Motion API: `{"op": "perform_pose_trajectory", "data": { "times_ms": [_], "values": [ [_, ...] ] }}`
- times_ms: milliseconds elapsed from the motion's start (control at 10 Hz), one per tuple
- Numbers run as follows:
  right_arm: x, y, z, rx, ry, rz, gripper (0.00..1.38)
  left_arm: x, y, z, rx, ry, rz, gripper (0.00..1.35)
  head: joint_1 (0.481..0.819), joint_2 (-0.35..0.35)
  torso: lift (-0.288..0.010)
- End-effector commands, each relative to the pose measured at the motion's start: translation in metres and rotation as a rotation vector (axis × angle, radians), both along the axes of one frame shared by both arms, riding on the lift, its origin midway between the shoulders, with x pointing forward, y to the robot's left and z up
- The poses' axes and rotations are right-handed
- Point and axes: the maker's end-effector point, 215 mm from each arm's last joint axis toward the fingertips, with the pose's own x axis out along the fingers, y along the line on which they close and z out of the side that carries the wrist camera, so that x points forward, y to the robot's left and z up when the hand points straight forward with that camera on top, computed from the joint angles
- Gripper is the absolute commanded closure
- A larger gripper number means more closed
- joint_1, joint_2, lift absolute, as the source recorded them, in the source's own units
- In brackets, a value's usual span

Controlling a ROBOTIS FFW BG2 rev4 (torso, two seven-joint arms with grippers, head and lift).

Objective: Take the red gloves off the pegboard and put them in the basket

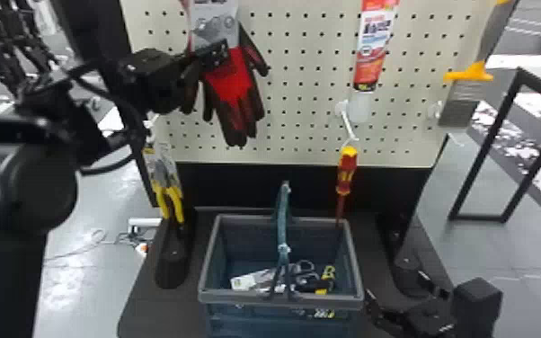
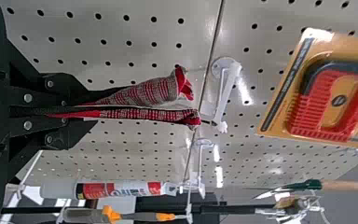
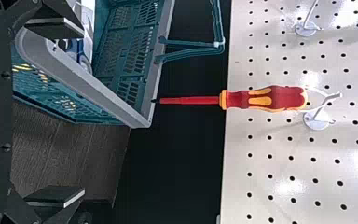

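My left gripper (image 1: 220, 51) is at the upper left of the pegboard (image 1: 301, 103), shut on the red gloves (image 1: 231, 83), whose dark fingers hang down. In the left wrist view, the left gripper (image 2: 91, 108) pinches the gloves (image 2: 151, 93); their cuffs lie close to a white hook (image 2: 226, 93), and I cannot tell if they still hang from it. The basket (image 1: 357, 269) stands on the dark base below, holding several packaged items. Beside its right front corner is my right gripper (image 1: 397, 287), low down; in the right wrist view that gripper (image 3: 77, 112) is open and holds nothing.
A red and yellow screwdriver (image 1: 346, 173) hangs above the basket's back right corner. Yellow-handled pliers (image 1: 166, 189) hang at the left. A red tube (image 1: 373, 45) and a scraper (image 1: 467, 90) hang right of the gloves. The basket's handle (image 1: 284, 215) stands up across its middle.
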Motion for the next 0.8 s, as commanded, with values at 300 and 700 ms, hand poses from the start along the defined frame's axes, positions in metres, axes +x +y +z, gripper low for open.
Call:
{"op": "perform_pose_trajectory", "data": {
  "times_ms": [300, 700],
  "values": [
    [-0.001, 0.000, -0.002, -0.001, 0.007, 0.000, 0.12, -0.015, 0.032, -0.072, -0.228, 0.148, 0.102, 1.19, 0.549, 0.000, -0.100],
    [0.000, 0.000, -0.002, 0.000, 0.005, 0.000, 0.12, -0.015, 0.036, -0.126, -0.213, 0.200, 0.181, 1.19, 0.549, 0.000, -0.100]
  ]
}}
